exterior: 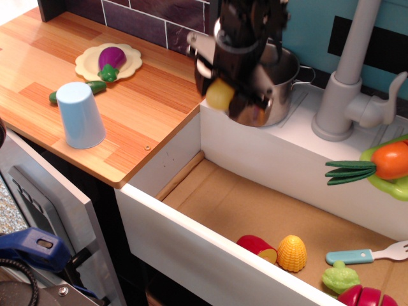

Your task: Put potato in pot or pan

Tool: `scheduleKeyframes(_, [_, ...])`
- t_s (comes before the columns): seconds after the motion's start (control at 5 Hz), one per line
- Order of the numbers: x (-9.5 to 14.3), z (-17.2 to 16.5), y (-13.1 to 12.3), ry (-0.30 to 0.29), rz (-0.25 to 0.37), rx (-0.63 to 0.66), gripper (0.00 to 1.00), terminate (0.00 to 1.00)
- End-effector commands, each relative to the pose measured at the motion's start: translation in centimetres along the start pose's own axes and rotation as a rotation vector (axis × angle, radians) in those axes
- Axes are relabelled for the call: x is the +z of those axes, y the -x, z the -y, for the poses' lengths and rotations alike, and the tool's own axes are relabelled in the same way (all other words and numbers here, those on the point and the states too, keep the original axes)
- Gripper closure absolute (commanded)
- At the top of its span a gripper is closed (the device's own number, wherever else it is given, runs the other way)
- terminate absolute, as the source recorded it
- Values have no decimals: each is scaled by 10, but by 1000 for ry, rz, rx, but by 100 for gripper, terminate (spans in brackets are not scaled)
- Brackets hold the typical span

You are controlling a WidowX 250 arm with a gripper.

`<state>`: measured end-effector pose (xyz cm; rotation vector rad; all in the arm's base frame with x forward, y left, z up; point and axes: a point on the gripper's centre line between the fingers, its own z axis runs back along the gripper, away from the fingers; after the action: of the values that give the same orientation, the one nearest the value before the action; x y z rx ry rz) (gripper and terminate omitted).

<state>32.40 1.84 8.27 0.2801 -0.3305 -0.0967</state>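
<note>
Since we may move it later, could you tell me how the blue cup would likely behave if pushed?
The blue cup stands upside down on its wide rim, so it would probably slide rather than tip. It looks like thin plastic, likely light and stiff. If knocked over, its tapered round shape would probably roll in a curve.

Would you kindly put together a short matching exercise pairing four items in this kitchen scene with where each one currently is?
Items:
1. potato
2. eggplant
3. corn
4. blue cup

Places:
A. upside down on the wooden counter
B. on the pale yellow plate
C. held in the gripper beside the pot
D. on the cardboard floor of the sink basin

Pairs: 1-C, 2-B, 3-D, 4-A
</note>
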Motion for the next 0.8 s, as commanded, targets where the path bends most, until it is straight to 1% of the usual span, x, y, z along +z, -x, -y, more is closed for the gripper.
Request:
scheduleKeyframes(0.0, [28,-17,-49,-56,104,-119,100,0])
scheduleKeyframes(0.2, [29,-19,-70,-27,117,-193,100,0])
scheduleKeyframes(0.4, [19,-14,-77,47,119,-227,100,0])
scheduleKeyframes(0.6, [19,-14,-77,47,119,-227,0,0])
